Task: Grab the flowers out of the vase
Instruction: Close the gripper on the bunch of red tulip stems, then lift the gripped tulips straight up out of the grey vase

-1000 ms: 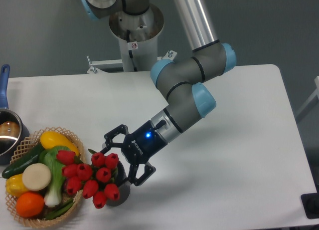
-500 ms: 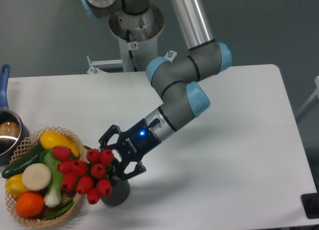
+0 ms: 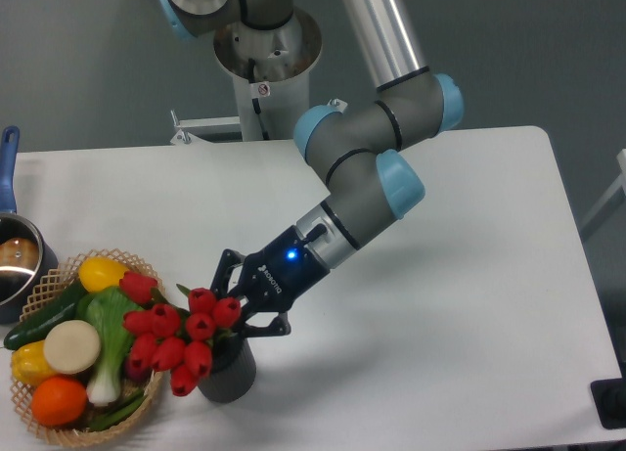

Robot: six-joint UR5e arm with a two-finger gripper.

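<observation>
**My fingers closed in at the tulip stems, vase on the table's near edge**

The white table (image 3: 469,275) spreads under me, the biggest thing here. My arm (image 3: 367,177) reaches down across it from the mount at the back, grey tubes and pale blue joint caps bending toward the front left. At the left edge sits a woven basket (image 3: 59,275) piled with vegetables and fruit, and behind it a blue-handled pot (image 3: 15,255) is cut off by the frame.

The flowers (image 3: 181,329) are a bunch of red tulip buds leaning left out of the vase, their outer buds overlapping the basket's rim. The vase (image 3: 230,373) is dark grey and stands upright on the table just right of the basket, near the front edge.

My gripper (image 3: 238,312) sits right above the vase mouth, at the right side of the bunch. The fingers look drawn close together around the stems, but buds hide the tips, so I cannot tell whether I truly grip them.
</observation>
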